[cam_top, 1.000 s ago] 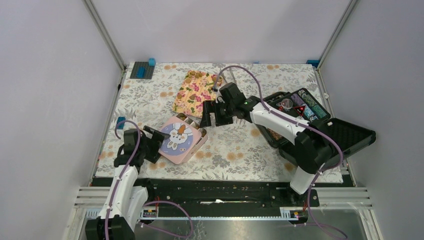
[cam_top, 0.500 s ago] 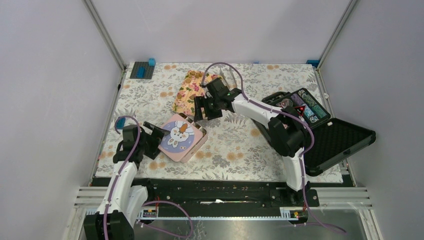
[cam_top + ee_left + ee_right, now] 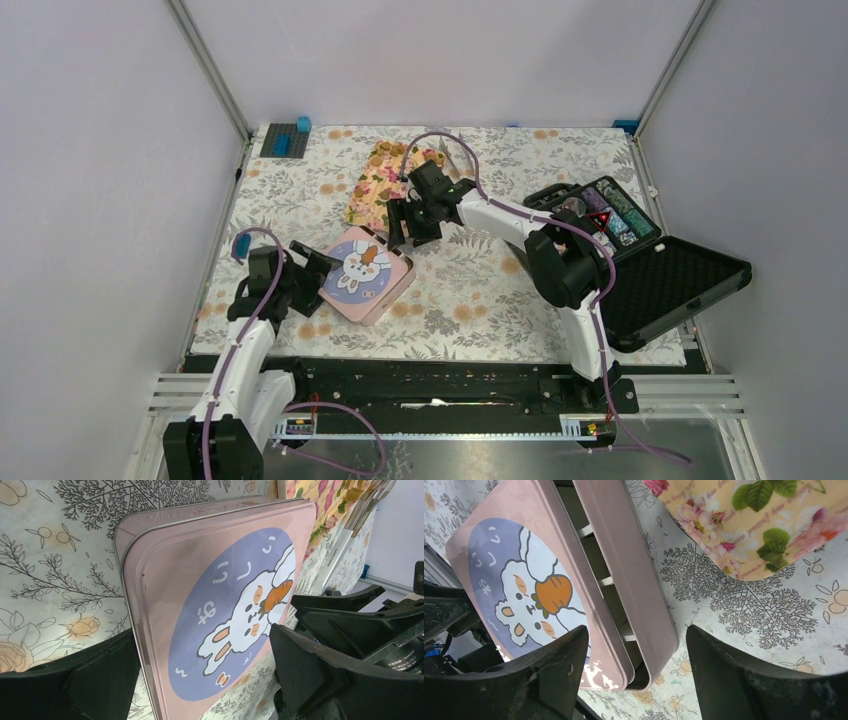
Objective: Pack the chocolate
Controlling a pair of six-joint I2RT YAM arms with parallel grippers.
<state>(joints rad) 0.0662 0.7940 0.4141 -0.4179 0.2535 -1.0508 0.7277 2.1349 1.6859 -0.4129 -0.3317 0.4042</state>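
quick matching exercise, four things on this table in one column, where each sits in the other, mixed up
1 pink rabbit tin
2 flowered tray
3 black case
4 blue blocks

a far left corner
b right edge, lid open
c near left, lid slid partly off
d middle, just beyond the tin

Pairs: 1-c, 2-d, 3-b, 4-a

The overhead view looks down on the whole table (image 3: 470, 285); both wrist views closely share the pink tin (image 3: 362, 275).
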